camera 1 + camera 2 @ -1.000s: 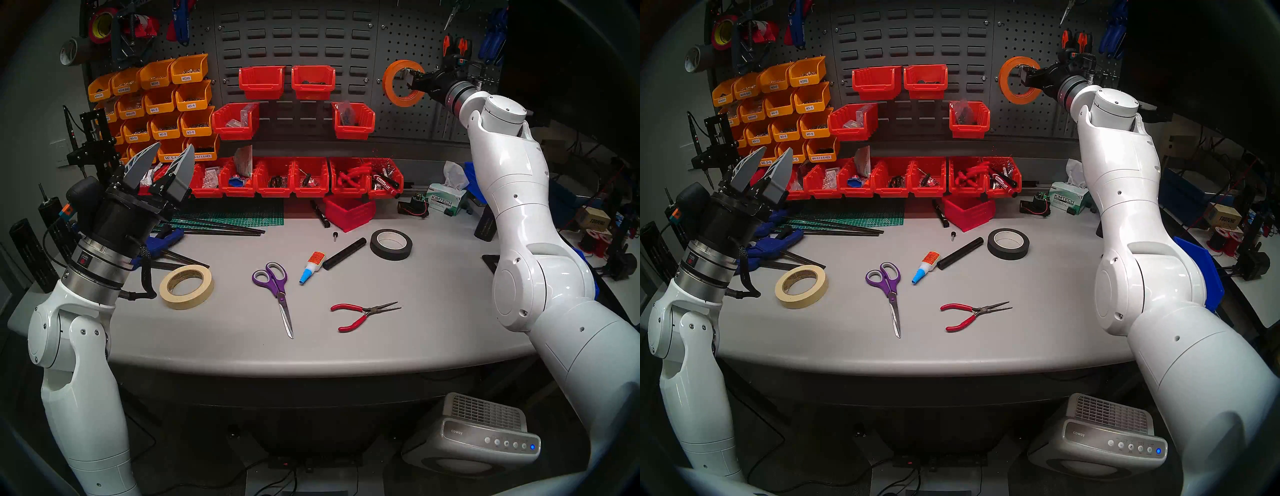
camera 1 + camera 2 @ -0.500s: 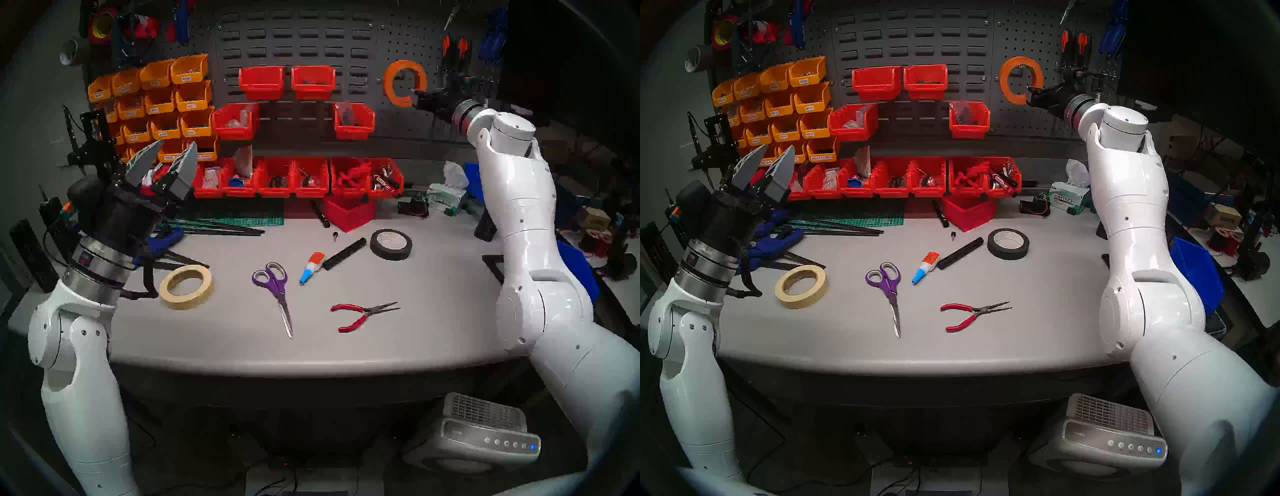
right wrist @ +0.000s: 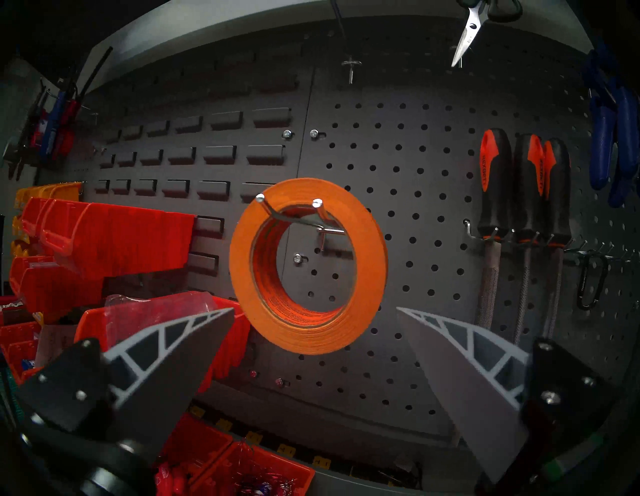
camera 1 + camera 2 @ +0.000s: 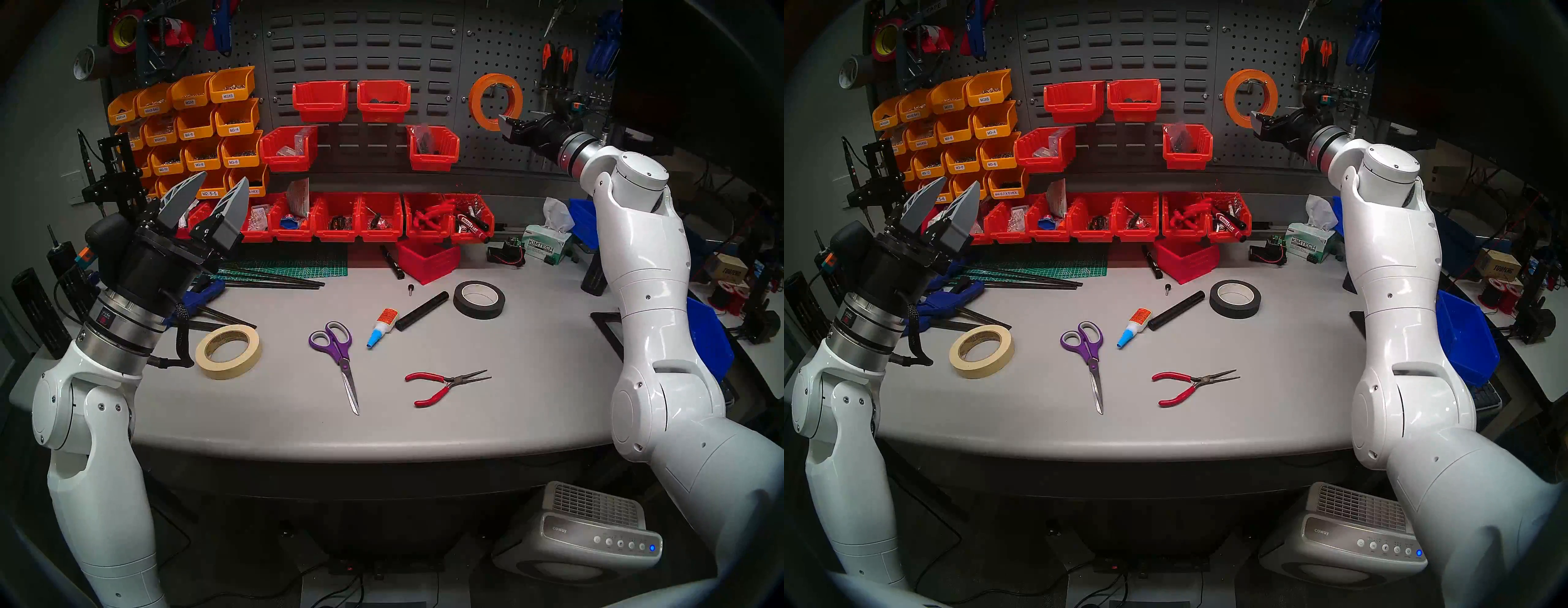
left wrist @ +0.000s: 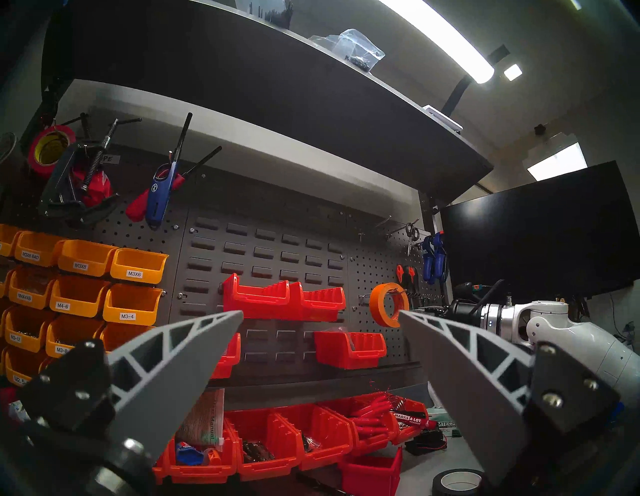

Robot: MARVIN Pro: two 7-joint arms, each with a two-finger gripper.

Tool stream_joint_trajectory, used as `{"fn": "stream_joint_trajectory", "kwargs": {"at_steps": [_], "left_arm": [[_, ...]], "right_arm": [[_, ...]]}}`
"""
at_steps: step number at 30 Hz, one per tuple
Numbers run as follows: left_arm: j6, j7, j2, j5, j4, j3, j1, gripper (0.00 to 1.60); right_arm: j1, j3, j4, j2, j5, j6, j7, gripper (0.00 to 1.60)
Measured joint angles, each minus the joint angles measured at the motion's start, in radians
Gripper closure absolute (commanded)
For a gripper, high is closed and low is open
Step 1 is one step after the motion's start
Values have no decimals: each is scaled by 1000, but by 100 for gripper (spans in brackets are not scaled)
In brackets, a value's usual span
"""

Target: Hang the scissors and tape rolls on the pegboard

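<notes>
So the orange roll (image 3: 308,266) is hanging on a two-prong hook (image 3: 294,214) on the pegboard (image 3: 433,207), and the right gripper (image 3: 315,311) is spread wide, empty, just below and in front of it. Left gripper (image 4: 203,199) is spread and empty too, up over the bench's left side. The cream roll (image 4: 228,351) and scissors (image 4: 337,356) are both flat on the table (image 4: 530,382). Main risk I'd guess: a right fingertip clipping the roll's lower edge and knocking it off the hook. Scissors lying flat could be fiddly to pinch.
</notes>
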Motion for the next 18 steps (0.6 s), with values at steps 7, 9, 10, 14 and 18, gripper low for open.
{"fn": "stream_joint_trajectory", "kwargs": {"at_steps": [7, 9, 10, 14, 18], "left_arm": [[4, -27, 21, 5, 11, -29, 15, 0], [4, -34, 26, 6, 13, -39, 21, 0], [4, -39, 29, 6, 14, -45, 26, 0], [4, -56, 38, 8, 14, -63, 42, 0], [2, -77, 48, 12, 14, -83, 61, 0]], "right_arm": [[-74, 12, -80, 15, 27, -1, 72, 0], [-95, 16, -103, 17, 35, -1, 90, 0], [-110, 18, -117, 18, 41, -1, 102, 0], [-154, 22, -160, 20, 59, 1, 136, 0], [-202, 27, -207, 20, 79, 2, 170, 0]]}}
